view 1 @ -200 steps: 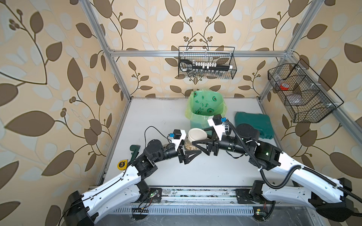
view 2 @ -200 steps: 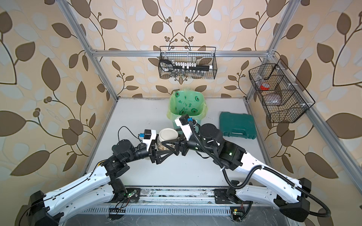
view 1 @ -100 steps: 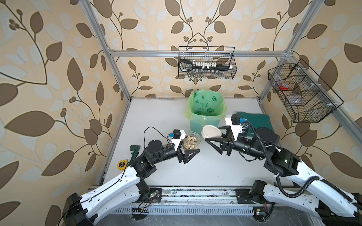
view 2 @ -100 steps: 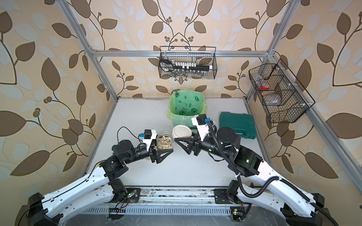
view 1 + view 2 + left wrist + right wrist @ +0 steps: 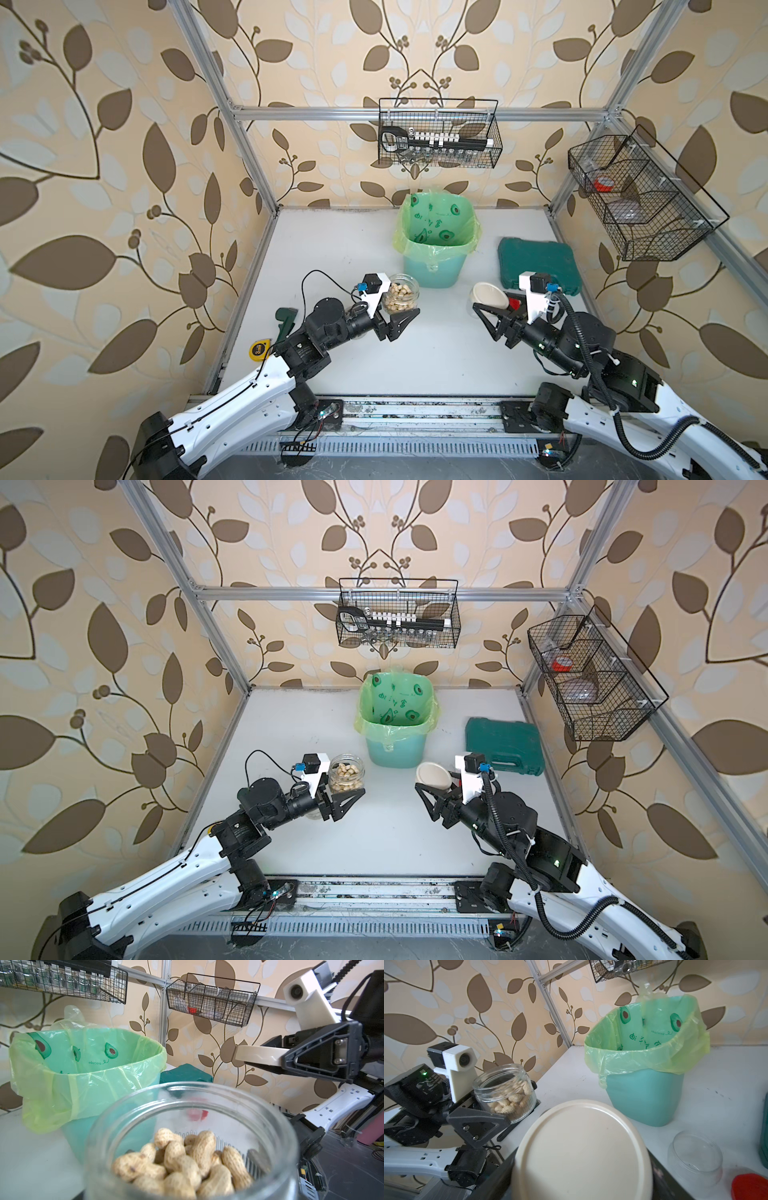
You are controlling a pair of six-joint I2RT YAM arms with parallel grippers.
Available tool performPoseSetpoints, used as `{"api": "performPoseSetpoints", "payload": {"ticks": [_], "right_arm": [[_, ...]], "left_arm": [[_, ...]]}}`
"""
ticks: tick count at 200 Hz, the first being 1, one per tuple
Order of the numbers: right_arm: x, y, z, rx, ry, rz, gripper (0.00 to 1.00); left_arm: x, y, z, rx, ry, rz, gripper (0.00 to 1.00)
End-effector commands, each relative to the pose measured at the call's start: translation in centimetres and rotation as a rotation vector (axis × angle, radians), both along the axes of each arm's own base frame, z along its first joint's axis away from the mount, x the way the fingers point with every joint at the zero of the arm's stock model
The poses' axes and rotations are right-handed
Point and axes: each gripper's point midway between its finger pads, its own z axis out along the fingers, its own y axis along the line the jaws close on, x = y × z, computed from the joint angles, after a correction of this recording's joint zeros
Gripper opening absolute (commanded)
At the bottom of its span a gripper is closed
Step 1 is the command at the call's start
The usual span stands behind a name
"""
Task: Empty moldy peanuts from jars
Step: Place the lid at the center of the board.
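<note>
A squat clear jar (image 5: 401, 296) (image 5: 346, 776) stands upright and lidless in my left gripper (image 5: 402, 308) (image 5: 348, 789), which is shut on its sides. The moldy peanuts (image 5: 187, 1159) (image 5: 508, 1099) fill its lower half. My right gripper (image 5: 485, 300) (image 5: 428, 780) is shut on the flat round beige lid (image 5: 492, 293) (image 5: 581, 1151), holding it well to the right of that jar. Beside my right gripper, an empty clear jar (image 5: 695, 1159) and a red lid (image 5: 749, 1186) (image 5: 514, 303) lie on the table.
A mint-green bin with a green bag (image 5: 434, 245) (image 5: 395, 729) stands behind and between the grippers. A dark green case (image 5: 536, 262) lies at the right. A green tool (image 5: 284, 322) and a yellow tape measure (image 5: 257, 349) lie at the left table edge. Wire baskets (image 5: 438, 137) hang on the walls.
A second ago the beige lid sat on the jar with both grippers together. My right gripper has since carried the lid off to the right. The left gripper has kept the jar nearly still.
</note>
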Motion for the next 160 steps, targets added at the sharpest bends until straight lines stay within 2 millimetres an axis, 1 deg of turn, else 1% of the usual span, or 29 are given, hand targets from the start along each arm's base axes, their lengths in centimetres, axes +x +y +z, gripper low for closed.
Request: {"api": "performPoseSetpoints", "payload": {"ticks": [1,29,54,67,74,84,120,160], "right_arm": [[0.5,-2.4,-3.0,-0.029,0.046,-0.124,0.39],[0.8,-4.6,-5.2,-0.087,0.083,-0.23,0.39],[1.0,-6.6,-6.6,-0.124,0.114,-0.333,0.39],[1.1,-6.9,-7.2,-0.108,0.12,-0.357,0.39],[1.1,-6.9,-7.6,-0.091,0.126,-0.364,0.38],[1.2,-6.7,-8.8,-0.073,0.148,-0.37,0.38],[1.7,-5.5,-13.8,-0.007,0.229,-0.388,0.37],[2.3,-4.6,-19.3,0.067,0.298,-0.427,0.39]], "left_arm": [[0.3,0.6,1.9,-0.036,-0.072,0.034,0.0],[0.1,1.1,1.4,-0.032,-0.068,0.047,0.0],[0.0,1.6,1.7,-0.035,-0.082,0.064,0.0],[0.0,1.7,1.6,-0.032,-0.084,0.068,0.0],[0.1,1.7,1.5,-0.03,-0.084,0.071,0.0],[0.1,1.7,1.4,-0.029,-0.085,0.073,0.0],[-0.2,2.0,1.7,-0.037,-0.093,0.072,0.0],[-0.7,2.9,2.0,-0.053,-0.11,0.091,0.0]]}}
